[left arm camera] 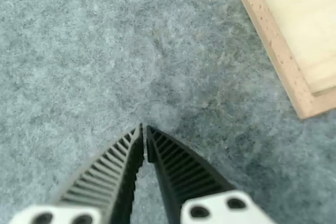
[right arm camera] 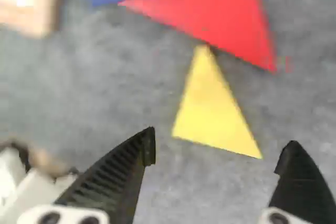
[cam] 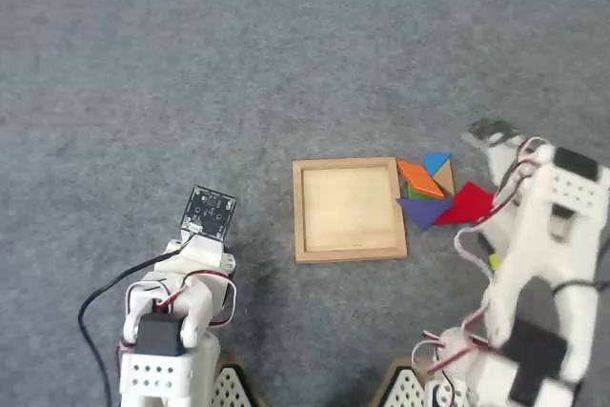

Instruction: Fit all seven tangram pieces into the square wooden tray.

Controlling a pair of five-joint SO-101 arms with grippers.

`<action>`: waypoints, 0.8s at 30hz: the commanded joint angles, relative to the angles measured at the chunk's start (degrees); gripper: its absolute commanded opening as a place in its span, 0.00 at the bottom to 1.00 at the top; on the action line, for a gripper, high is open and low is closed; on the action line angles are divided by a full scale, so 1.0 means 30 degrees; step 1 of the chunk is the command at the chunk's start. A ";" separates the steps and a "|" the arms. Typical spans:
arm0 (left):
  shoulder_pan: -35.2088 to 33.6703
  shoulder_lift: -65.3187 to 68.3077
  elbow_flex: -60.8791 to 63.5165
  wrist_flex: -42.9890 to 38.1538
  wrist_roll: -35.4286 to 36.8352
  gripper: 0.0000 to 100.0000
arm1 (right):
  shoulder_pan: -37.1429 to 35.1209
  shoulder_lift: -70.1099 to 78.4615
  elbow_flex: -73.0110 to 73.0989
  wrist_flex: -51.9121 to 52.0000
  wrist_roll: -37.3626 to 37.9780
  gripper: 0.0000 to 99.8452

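Grey felt tabletop (cam: 143,92) from up high: the square wooden tray (cam: 303,212) sits mid-table, with the pieces huddled outside it on the right arm's side: orange parallelogram (cam: 417,178), blue triangle (cam: 437,160), purple triangle (cam: 424,210), big red triangle (cam: 467,205). Left wrist view: left gripper (left arm camera: 143,129) pinched closed on nothing, over felt near a tray corner. Right wrist view: right gripper (right arm camera: 220,140) spread wide, empty-handed, a yellow triangle (right arm camera: 212,108) between its fingers, tip at the red triangle's edge

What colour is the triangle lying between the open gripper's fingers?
Yellow. The triangle shows best in the right wrist view.
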 commanded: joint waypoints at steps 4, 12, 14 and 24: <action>-0.0088 -0.0469 -0.0220 0.0088 0.0147 0.01 | 0.0806 -0.1099 0.2549 -0.1597 0.2432 0.33; -0.0088 -0.0469 -0.0220 0.0088 0.0147 0.01 | 0.2271 0.3326 0.1670 -0.3795 0.4571 0.34; -0.0088 -0.0469 -0.0220 0.0088 0.0147 0.01 | 0.2271 0.4410 0.1289 -0.4029 0.4571 0.34; -0.0088 -0.0469 -0.0220 0.0088 0.0147 0.01 | 0.3648 0.5758 0.1143 -0.5377 0.6242 0.33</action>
